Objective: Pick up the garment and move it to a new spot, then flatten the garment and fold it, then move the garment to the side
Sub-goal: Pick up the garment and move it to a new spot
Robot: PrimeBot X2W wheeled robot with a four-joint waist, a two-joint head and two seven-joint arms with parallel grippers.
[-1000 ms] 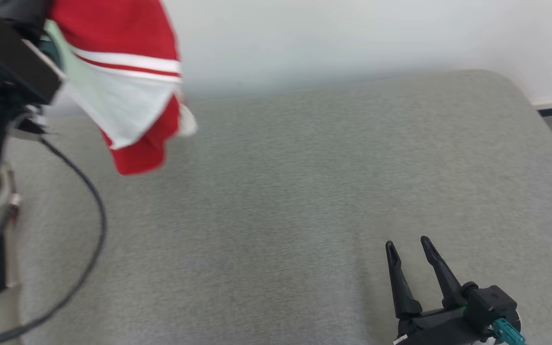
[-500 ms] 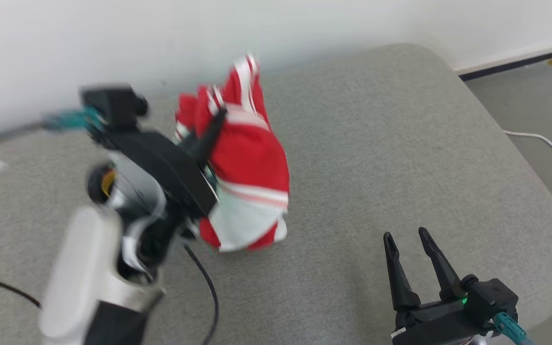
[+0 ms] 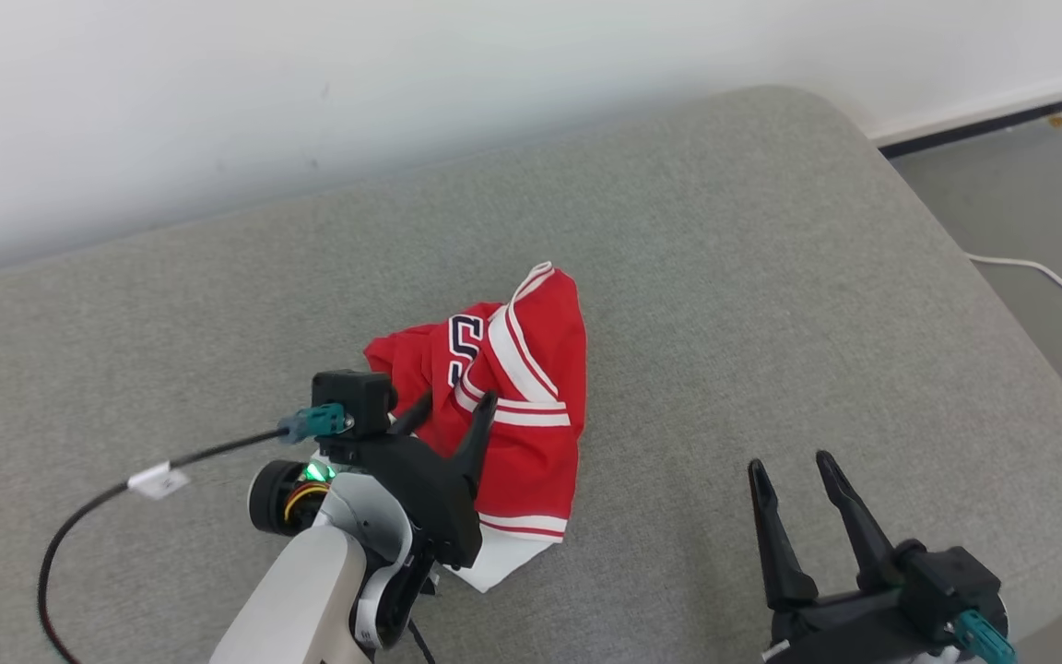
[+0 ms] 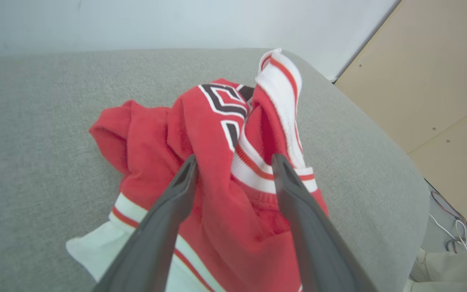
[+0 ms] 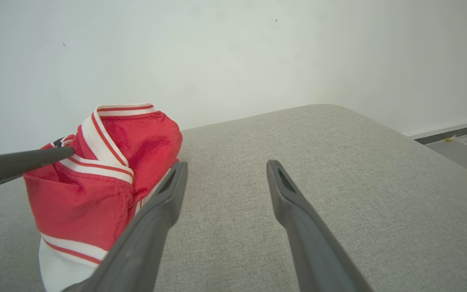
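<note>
Left wrist: garment, beige panel; head: white cable

A garment heaped on the cushion, wall behind.
The left gripper sits over the garment's near left edge; the right gripper hangs well apart, to its right.

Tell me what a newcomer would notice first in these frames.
The crumpled red jersey with white stripes stands out, heaped near the middle of the grey fabric cushion. The left gripper sits over it with its jaws apart, straddling a fold. The right gripper hovers open at the lower right, apart from the cloth.
</note>
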